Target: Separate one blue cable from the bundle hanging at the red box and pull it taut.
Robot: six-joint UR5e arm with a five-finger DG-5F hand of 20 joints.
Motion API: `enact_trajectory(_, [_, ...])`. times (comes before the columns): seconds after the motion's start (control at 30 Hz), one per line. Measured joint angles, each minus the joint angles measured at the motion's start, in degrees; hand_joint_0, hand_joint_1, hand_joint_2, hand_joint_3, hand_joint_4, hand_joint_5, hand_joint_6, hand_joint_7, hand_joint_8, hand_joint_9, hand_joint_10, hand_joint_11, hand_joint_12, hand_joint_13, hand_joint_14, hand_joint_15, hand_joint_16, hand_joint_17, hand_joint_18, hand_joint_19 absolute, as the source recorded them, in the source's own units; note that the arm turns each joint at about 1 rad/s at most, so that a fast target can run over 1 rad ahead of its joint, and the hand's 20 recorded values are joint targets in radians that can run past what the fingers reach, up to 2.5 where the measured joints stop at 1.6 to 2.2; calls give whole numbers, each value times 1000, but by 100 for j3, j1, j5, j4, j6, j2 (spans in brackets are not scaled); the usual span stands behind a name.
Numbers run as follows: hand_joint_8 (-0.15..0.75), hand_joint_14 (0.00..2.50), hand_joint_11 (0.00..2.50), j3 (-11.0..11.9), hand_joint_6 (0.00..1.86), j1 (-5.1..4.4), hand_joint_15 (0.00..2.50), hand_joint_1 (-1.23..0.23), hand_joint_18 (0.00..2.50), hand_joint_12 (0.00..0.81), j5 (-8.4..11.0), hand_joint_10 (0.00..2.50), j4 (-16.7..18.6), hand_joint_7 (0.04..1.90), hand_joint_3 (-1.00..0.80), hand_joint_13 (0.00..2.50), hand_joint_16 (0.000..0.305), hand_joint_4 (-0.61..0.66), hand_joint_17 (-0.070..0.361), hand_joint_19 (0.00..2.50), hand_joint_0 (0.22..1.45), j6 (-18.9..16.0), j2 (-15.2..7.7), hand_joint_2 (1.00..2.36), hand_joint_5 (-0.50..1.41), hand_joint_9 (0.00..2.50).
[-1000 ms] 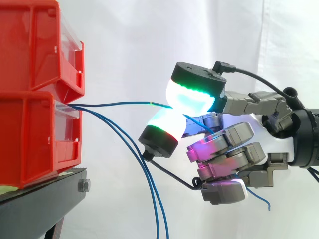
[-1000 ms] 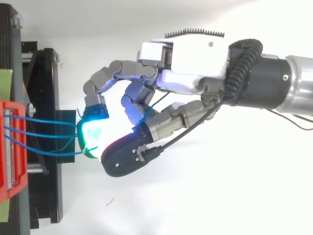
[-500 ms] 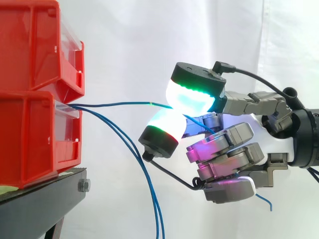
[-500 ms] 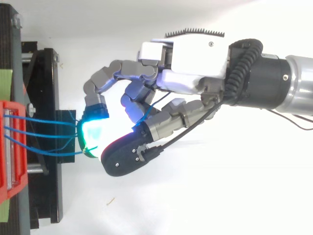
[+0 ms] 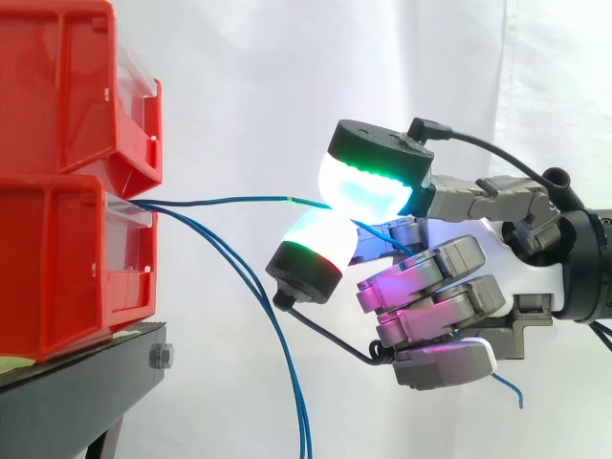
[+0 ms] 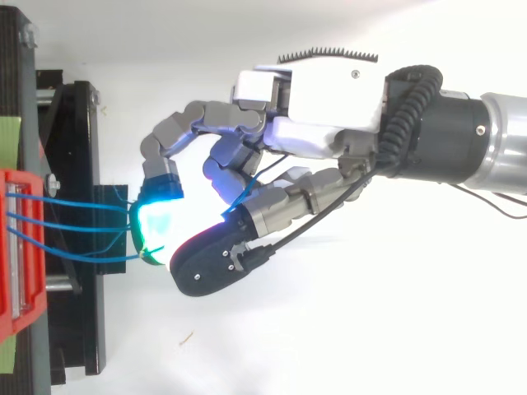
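I see hand (image 5: 449, 287) pinching one blue cable (image 5: 229, 200) between glowing pads (image 5: 368, 186), other fingers curled. Cable runs near level from lower red bin (image 5: 57, 258); loose cables (image 5: 277, 354) droop below. I'd draw straight back, grip firm, stop once slack gone.

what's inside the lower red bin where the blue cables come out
The blue cables run out of the lower red bin at its front, one pinched in the hand's fingers. The red wall hides their ends and anything else inside.
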State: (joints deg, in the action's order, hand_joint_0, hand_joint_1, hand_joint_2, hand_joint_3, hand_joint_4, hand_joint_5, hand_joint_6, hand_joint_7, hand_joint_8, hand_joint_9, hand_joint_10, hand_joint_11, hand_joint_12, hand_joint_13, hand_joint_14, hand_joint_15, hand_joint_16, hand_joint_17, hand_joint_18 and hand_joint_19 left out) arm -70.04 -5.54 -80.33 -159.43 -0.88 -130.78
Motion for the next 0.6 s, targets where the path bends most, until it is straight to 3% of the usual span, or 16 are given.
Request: enact_trajectory(0.6, [371, 1742, 1205, 2, 901, 0, 1222, -813, 1356, 396, 0, 1515, 1, 1249, -81, 1043, 50, -23, 113, 1253, 644, -1, 0, 1018, -122, 926])
